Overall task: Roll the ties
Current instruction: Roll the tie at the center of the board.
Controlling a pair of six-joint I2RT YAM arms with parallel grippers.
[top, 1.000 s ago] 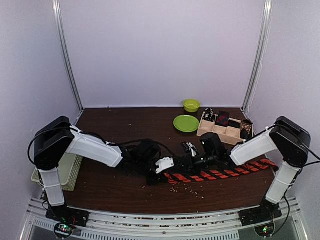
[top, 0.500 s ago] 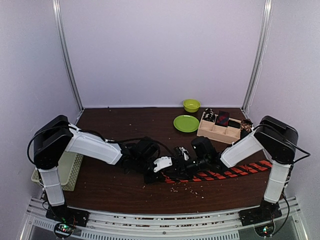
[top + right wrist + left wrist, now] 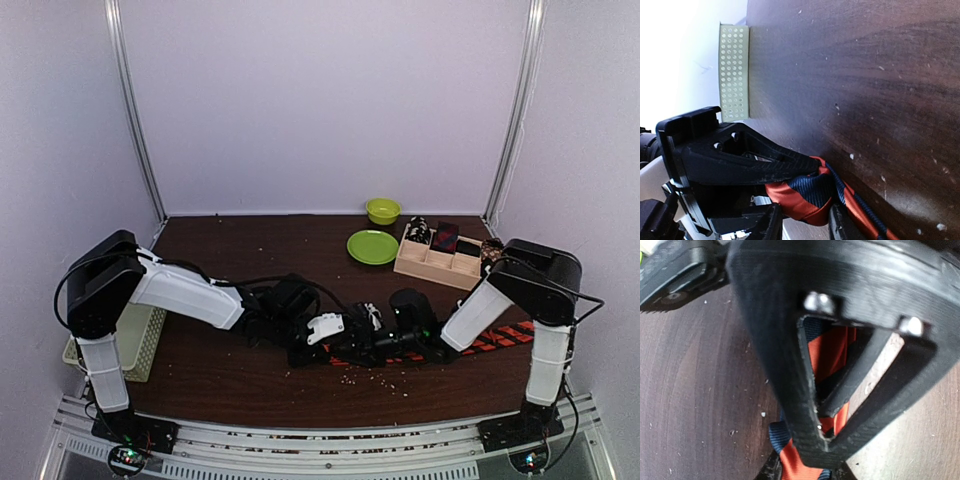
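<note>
The left gripper is clamped on the rolled end of the long orange-red fabric necktie with black diagonal stripes and navy backing. The right gripper faces it, fingers on either side of the same roll. Whether they pinch it cannot be told. The tail trails under the right arm along the dark wooden table. A pale green perforated basket sits well to the left of the left gripper.

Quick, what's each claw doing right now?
Left gripper: closed on the orange-red tie.
Right gripper: either side of that tie's rolled end; whether it grips cannot be told.
</note>
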